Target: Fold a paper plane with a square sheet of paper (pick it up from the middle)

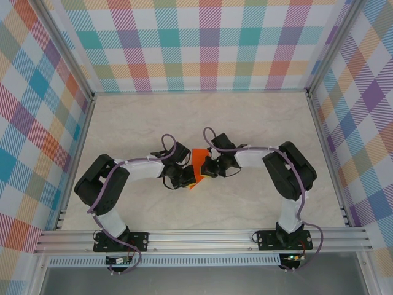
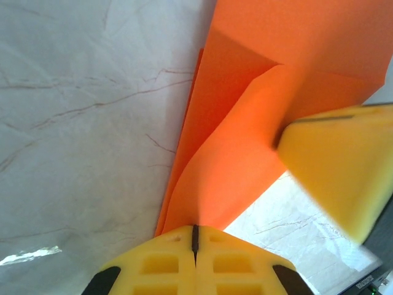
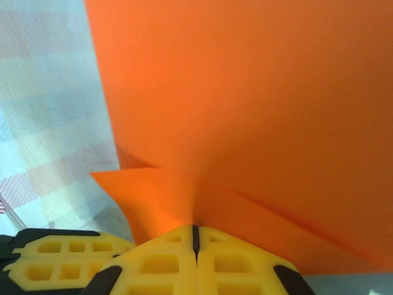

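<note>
The orange sheet of paper [image 1: 198, 161], creased into folded layers, hangs between both grippers above the middle of the table. My left gripper [image 2: 195, 230] is shut on the paper's lower edge [image 2: 227, 160], whose layers fan up and away to the right. My right gripper [image 3: 195, 228] is shut on the same paper [image 3: 258, 110], which fills most of the right wrist view; a folded corner [image 3: 126, 178] sticks out to the left. In the left wrist view the right gripper's yellow finger [image 2: 338, 166] sits against the paper at right. From above, both grippers [image 1: 187, 178] [image 1: 206, 169] meet at the paper.
The marble-patterned tabletop [image 1: 202, 117] lies under the paper, walled by plaid panels [image 1: 202, 43] at the back and sides. An aluminium rail [image 1: 202, 236] runs along the near edge by both arm bases.
</note>
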`<state>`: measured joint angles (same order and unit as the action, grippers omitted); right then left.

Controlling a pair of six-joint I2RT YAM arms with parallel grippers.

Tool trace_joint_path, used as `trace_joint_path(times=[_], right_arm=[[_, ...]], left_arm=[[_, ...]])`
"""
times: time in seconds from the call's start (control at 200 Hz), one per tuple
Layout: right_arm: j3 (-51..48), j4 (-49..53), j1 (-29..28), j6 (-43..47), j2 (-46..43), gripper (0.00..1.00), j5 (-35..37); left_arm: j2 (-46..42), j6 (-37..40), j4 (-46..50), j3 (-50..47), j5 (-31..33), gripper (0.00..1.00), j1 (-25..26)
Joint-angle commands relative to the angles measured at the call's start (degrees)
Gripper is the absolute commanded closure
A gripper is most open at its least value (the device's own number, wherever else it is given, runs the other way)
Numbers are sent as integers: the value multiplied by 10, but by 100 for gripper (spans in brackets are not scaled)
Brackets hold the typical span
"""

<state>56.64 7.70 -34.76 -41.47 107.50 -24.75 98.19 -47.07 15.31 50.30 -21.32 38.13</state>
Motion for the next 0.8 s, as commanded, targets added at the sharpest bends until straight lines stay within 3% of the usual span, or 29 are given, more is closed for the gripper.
trace_joint_path(times=[0.0, 0.135, 0.34, 0.535, 0.795], right_arm=[[-33, 20, 64, 7, -6, 100, 71], [-35, 37, 85, 9, -49, 100, 83], [-68, -50, 64, -38, -111, 100, 3], [-31, -47, 20, -35, -79, 100, -13], [21, -27, -8, -38, 3, 100, -24]], left_arm=[[28, 13, 97, -23, 54, 100, 2], [28, 31, 96, -16, 51, 100, 0], [30, 127, 108, 26, 45, 100, -8], [29, 182, 114, 53, 28, 100, -10], [17, 167, 104, 49, 26, 100, -10]])
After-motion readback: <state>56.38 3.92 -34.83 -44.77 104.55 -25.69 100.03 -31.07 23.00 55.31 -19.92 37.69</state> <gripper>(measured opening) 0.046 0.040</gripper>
